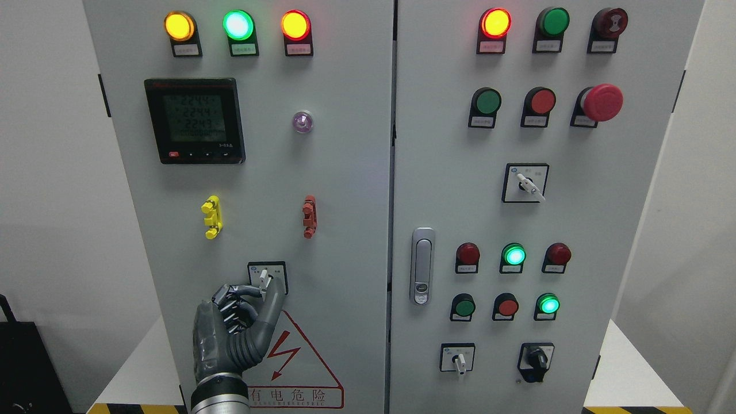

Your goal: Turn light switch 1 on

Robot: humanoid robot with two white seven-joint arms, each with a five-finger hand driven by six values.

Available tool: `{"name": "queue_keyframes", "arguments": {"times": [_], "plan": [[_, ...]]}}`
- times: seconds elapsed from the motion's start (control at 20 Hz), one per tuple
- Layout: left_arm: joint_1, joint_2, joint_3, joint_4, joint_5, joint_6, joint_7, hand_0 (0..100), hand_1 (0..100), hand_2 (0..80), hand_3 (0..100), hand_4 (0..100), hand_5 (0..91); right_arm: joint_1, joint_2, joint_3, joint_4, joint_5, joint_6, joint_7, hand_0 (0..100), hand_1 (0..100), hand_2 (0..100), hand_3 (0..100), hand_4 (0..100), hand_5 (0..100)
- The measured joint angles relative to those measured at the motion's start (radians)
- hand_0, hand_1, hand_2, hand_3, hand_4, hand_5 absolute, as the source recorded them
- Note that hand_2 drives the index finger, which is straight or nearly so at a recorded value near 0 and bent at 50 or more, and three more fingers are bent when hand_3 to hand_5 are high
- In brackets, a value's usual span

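A small rotary switch (264,276) with a white handle sits in a black-framed plate low on the cabinet's left door (345,190). The handle points straight up. My left hand (268,291) reaches up from the bottom edge and pinches the handle's lower end. The thumb (275,305) is on its right and the curled fingers (238,294) are on its left. The right arm is out of view.
The left door carries three lit lamps (238,25), a digital meter (194,121), yellow (211,217) and red (309,216) clips, and a hazard triangle (299,359). The right door has a latch handle (422,265), push buttons, a red emergency stop (602,102) and more rotary switches (525,183).
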Motion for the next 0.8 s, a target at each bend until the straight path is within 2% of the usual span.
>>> {"name": "queue_keyframes", "arguments": {"times": [0.8], "plan": [[-0.005, 0.000, 0.000, 0.008, -0.002, 0.001, -0.001, 22, 49, 57.5, 95, 93, 85.9, 0.000, 0.000, 0.000, 0.000, 0.000, 0.000, 0.000, 5, 0, 0, 0, 0, 0]]}}
